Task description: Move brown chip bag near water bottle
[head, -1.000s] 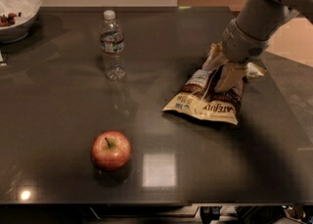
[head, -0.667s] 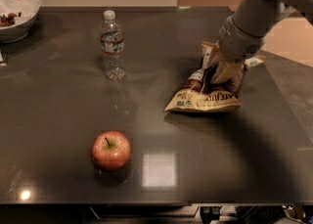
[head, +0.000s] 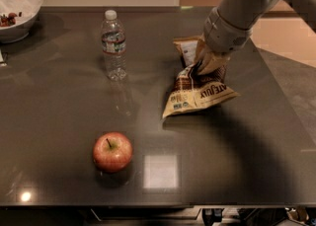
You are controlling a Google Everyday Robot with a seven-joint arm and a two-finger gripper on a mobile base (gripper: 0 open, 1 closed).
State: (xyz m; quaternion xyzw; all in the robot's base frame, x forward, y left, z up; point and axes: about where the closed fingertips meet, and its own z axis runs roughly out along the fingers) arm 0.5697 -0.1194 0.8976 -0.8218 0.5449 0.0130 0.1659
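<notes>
The brown chip bag [head: 197, 92], cream and dark brown with "LATE JULY" lettering, rests tilted on the dark table right of centre. My gripper [head: 207, 64] is shut on the bag's upper middle, the grey arm reaching in from the top right. The water bottle [head: 113, 46], clear with a white cap and a label band, stands upright to the left of the bag, well apart from it.
A red apple [head: 112, 151] sits at the front left of the dark table [head: 59, 121]. A white bowl [head: 17, 10] with dark bits stands at the far left corner. The table's right edge borders a tan floor.
My gripper has closed on the chip bag and shifted it slightly left, toward the water bottle. The bottle and apple have not moved.
</notes>
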